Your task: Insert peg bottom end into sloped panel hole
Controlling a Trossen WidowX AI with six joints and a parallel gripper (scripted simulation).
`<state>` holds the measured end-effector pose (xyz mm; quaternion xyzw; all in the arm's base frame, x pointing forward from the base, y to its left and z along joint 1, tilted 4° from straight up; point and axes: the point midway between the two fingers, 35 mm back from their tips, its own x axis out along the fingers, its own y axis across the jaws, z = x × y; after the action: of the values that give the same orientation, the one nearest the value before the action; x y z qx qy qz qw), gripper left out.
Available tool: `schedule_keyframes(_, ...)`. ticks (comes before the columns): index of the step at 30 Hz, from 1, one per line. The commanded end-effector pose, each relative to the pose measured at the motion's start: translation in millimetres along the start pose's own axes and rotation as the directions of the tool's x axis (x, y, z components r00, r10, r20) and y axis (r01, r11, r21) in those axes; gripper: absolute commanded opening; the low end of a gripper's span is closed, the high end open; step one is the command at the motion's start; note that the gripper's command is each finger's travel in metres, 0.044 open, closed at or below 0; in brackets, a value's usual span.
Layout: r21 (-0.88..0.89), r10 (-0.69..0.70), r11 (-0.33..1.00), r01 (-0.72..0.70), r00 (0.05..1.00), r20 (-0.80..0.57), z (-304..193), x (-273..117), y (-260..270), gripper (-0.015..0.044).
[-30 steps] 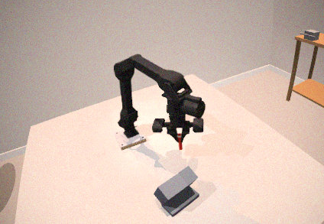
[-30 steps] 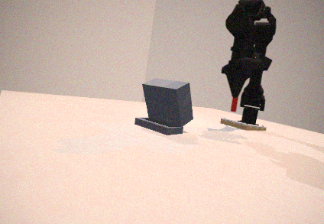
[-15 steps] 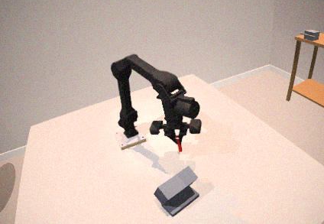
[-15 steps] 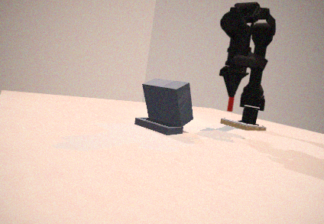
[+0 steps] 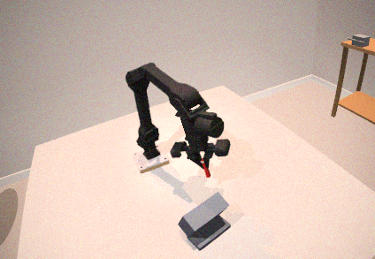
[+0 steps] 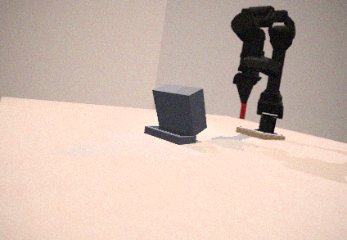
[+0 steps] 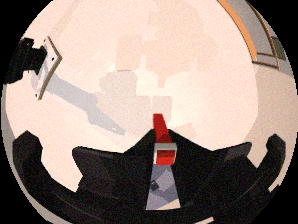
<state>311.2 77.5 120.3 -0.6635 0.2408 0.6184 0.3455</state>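
The red peg (image 5: 206, 171) (image 6: 243, 111) (image 7: 160, 129) hangs above the table, slightly tilted, its lower part sticking out below the fingers. In the wrist view its top end looks square, with a pale rim. My gripper (image 5: 202, 161) (image 6: 244, 101) (image 7: 165, 148) is shut on the peg. The grey sloped panel block (image 5: 205, 212) (image 6: 176, 110) (image 7: 170, 191) stands on the table, apart from the peg. No hole shows on it in either the top or the exterior view. In the wrist view it shows partly between the fingers, with a small dark spot that may be the hole.
The arm's base plate (image 5: 142, 165) (image 6: 254, 133) (image 7: 53, 70) is on the table (image 5: 106, 212) (image 6: 102, 192) behind the panel, as seen in the top view. An orange shelf (image 5: 360, 103) with a small grey object (image 5: 360, 41) stands beyond the table at the right.
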Motion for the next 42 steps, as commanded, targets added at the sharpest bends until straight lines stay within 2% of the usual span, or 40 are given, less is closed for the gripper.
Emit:
schedule_keyframes(1,0.019,-0.027,0.999,0.027,1.000,-0.003,-1.6,-2.1,1.1,0.0000)
schedule_keyframes(42,0.163,-0.223,0.959,0.233,0.972,-0.080,-26.3,-4.0,17.2,0.0000)
